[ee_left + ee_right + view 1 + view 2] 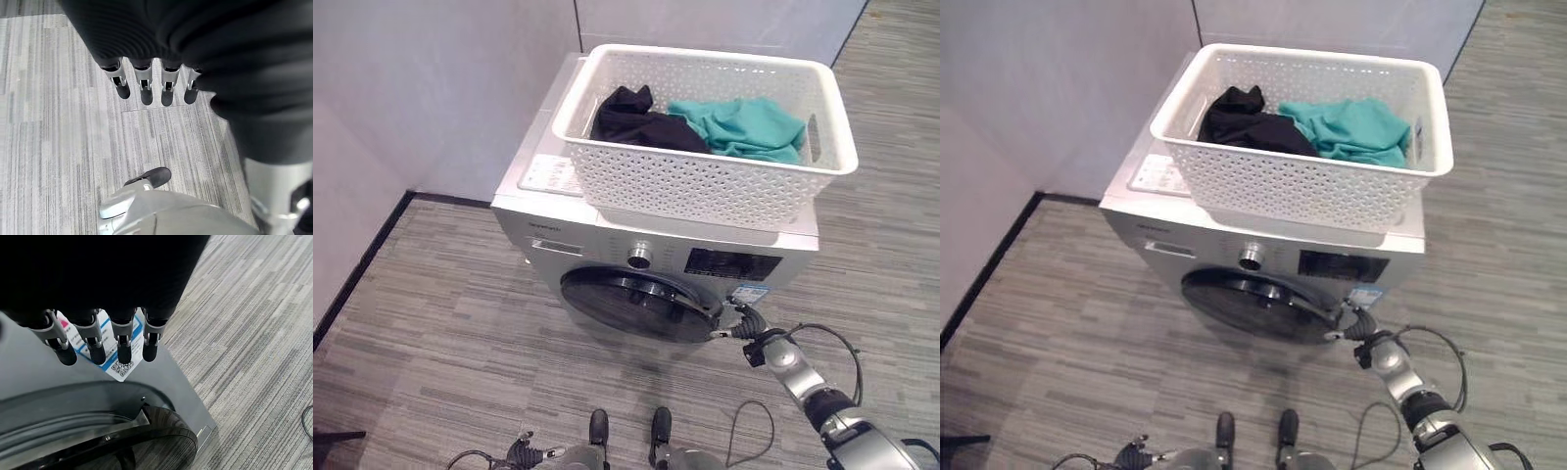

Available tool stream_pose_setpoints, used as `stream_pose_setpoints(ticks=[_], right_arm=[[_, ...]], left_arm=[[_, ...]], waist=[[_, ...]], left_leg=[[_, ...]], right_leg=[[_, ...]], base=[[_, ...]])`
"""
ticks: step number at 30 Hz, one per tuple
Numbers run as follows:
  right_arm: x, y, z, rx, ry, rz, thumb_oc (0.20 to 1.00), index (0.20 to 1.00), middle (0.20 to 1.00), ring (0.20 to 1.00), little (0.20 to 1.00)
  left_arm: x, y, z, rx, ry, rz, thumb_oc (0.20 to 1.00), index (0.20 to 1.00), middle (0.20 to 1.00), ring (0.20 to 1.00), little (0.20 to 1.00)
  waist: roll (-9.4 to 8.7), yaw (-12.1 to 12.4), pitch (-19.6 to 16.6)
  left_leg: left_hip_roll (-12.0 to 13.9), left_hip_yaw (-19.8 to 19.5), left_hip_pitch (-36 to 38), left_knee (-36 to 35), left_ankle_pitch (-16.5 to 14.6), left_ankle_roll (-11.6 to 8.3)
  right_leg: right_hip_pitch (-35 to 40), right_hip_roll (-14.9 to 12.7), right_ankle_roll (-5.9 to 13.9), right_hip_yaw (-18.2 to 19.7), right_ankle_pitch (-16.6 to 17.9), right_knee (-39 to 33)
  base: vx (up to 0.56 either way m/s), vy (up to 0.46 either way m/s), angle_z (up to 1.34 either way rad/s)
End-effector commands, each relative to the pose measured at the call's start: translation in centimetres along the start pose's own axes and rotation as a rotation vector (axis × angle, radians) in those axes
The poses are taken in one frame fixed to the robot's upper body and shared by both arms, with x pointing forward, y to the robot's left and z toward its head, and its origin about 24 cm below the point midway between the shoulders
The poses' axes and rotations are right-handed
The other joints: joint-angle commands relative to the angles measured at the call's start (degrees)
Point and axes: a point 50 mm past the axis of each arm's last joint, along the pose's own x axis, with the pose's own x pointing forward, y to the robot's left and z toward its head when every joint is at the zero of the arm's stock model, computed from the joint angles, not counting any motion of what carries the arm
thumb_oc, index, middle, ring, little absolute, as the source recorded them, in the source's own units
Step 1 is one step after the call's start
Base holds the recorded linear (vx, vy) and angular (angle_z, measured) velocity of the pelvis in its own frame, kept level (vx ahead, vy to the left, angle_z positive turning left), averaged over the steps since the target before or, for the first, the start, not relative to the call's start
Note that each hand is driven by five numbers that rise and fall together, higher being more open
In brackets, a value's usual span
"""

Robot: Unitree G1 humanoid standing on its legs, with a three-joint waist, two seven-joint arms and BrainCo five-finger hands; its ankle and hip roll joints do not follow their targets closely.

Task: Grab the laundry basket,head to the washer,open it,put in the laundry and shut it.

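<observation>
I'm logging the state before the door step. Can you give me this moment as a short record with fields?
basket: white laundry basket sits on top of the washer
contents: black garment, teal garment
door: washer door looks shut
right robot hand: fingers straight, at the door's edge
left robot hand: straight fingers, hanging over the floor

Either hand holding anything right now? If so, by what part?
Nothing is held. The right hand, fingers straight, is at the washer door's right edge. The left hand hangs open over the floor.
</observation>
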Motion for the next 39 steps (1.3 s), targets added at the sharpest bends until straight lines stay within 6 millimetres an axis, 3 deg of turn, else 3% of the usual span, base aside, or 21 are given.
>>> stream_pose_setpoints(ticks=[1, 14, 15, 22, 28, 30, 32, 33, 34, 35, 37, 39], right_arm=[[1.1, -0.2, 3.1, -0.010, -0.097, -0.039, 1.000, 1.000, 1.000, 1.000, 1.000], [2.1, -0.3, 6.9, 0.013, -0.197, -0.078, 1.000, 1.000, 1.000, 1.000, 1.000], [2.3, -0.1, 8.0, 0.014, -0.227, -0.074, 1.000, 1.000, 1.000, 1.000, 1.000], [2.5, 1.0, 10.3, 0.029, -0.285, -0.035, 1.000, 1.000, 1.000, 1.000, 1.000], [2.9, 2.6, 11.1, 0.066, -0.268, 0.019, 1.000, 1.000, 1.000, 1.000, 1.000], [3.0, 2.7, 11.2, 0.064, -0.259, 0.025, 1.000, 1.000, 1.000, 1.000, 1.000], [2.9, 3.2, 11.3, 0.070, -0.257, 0.044, 1.000, 1.000, 1.000, 1.000, 1.000], [2.9, 3.3, 11.2, 0.072, -0.257, 0.048, 1.000, 1.000, 1.000, 1.000, 1.000], [2.9, 3.3, 11.2, 0.072, -0.257, 0.048, 1.000, 1.000, 1.000, 1.000, 1.000], [2.7, 3.8, 11.2, 0.086, -0.258, 0.070, 1.000, 1.000, 1.000, 1.000, 1.000], [2.7, 4.0, 11.2, 0.100, -0.258, 0.078, 1.000, 1.000, 1.000, 1.000, 1.000], [2.3, 5.9, 11.7, 0.119, -0.270, 0.142, 1.000, 1.000, 1.000, 1.000, 1.000]], left_arm=[[-0.3, -0.1, -1.4, 0.033, 0.034, -0.003, 1.000, 1.000, 1.000, 1.000, 1.000], [-0.2, -0.1, 0.1, 0.030, -0.037, 0.012, 1.000, 1.000, 1.000, 1.000, 1.000], [-0.2, 0.0, 0.5, 0.031, -0.055, 0.019, 1.000, 1.000, 1.000, 1.000, 1.000], [-0.1, 0.1, 0.9, 0.031, -0.075, 0.024, 1.000, 1.000, 1.000, 1.000, 1.000], [0.0, -0.2, 1.2, 0.068, -0.075, 0.012, 1.000, 1.000, 1.000, 1.000, 1.000], [0.1, -0.2, 1.6, 0.083, -0.084, 0.008, 1.000, 1.000, 1.000, 1.000, 1.000], [0.2, -0.1, 2.3, 0.100, -0.098, 0.012, 1.000, 1.000, 1.000, 1.000, 1.000], [0.2, -0.1, 2.4, 0.105, -0.102, 0.014, 1.000, 1.000, 1.000, 1.000, 1.000], [0.2, -0.1, 2.4, 0.105, -0.102, 0.014, 1.000, 1.000, 1.000, 1.000, 1.000], [0.3, 0.2, 3.1, 0.117, -0.121, 0.025, 1.000, 1.000, 1.000, 1.000, 1.000], [0.4, 0.3, 3.3, 0.118, -0.125, 0.029, 1.000, 1.000, 1.000, 1.000, 1.000], [0.5, 0.7, 4.3, 0.134, -0.152, 0.042, 1.000, 1.000, 1.000, 1.000, 1.000]], waist=[[-3.80, 1.0, 0.8], [-3.42, 2.7, 1.9], [-3.38, 3.1, 2.2], [-3.82, 4.3, 2.9], [-4.09, 5.3, 3.2], [-3.48, 4.9, 3.3], [-2.46, 3.8, 3.7], [-2.18, 3.4, 3.5], [-2.19, 3.5, 3.4], [-1.67, 3.2, 3.5], [-1.57, 3.3, 3.5], [-1.11, 4.3, 3.9]], left_leg=[[-4.3, -0.2, 0.8, 0.1, -4.3, 1.95], [-4.9, -1.6, -0.9, 0.1, -3.9, 2.23], [-5.1, -1.9, -1.3, 0.2, -3.8, 2.33], [-5.3, -2.9, -2.6, 0.7, -3.7, 2.43], [-6.0, -6.5, -4.1, 2.0, -3.6, 2.77], [-6.6, -8.2, -4.9, 2.8, -3.6, 2.98], [-6.8, -9.7, -5.4, 3.3, -3.6, 3.32], [-6.9, -10.1, -5.7, 3.3, -3.5, 3.38], [-6.9, -10.1, -5.8, 3.3, -3.5, 3.38], [-7.0, -11.4, -6.1, 2.9, -2.6, 3.21], [-7.1, -12.0, -6.2, 2.2, -2.0, 2.91], [-6.7, -13.2, -7.4, 1.0, 0.1, 1.63]], right_leg=[[2.9, -4.1, 5.98, 2.6, -4.0, 0.5], [1.7, -4.4, 6.05, 2.0, -4.1, 0.5], [1.4, -4.5, 6.07, 2.0, -4.0, 0.6], [0.6, -4.6, 5.95, 1.9, -4.0, 0.8], [0.2, -4.7, 5.32, 2.5, -4.9, 1.8], [-0.5, -4.6, 5.12, 4.7, -5.6, 3.4], [-2.0, -3.6, 5.22, 11.9, -7.1, 6.7], [-2.5, -3.2, 5.19, 14.3, -7.5, 7.3], [-2.6, -3.1, 5.18, 14.4, -7.5, 7.4], [-3.2, -2.2, 4.79, 18.1, -7.9, 8.2], [-3.0, -2.5, 4.72, 17.5, -7.4, 7.2], [-2.8, -3.2, 4.95, 14.0, -6.6, 5.7]], base=[[0.02, 0.014, 0.10], [0.00, 0.005, 0.01], [0.00, 0.000, 0.00], [-0.01, 0.001, 0.06], [-0.01, -0.017, 0.09], [-0.02, 0.008, 0.23], [-0.03, 0.051, 0.38], [-0.03, 0.047, 0.56], [-0.05, 0.035, 0.58], [-0.07, -0.004, 0.56], [-0.11, -0.049, 0.25], [-0.17, -0.142, 0.20]])
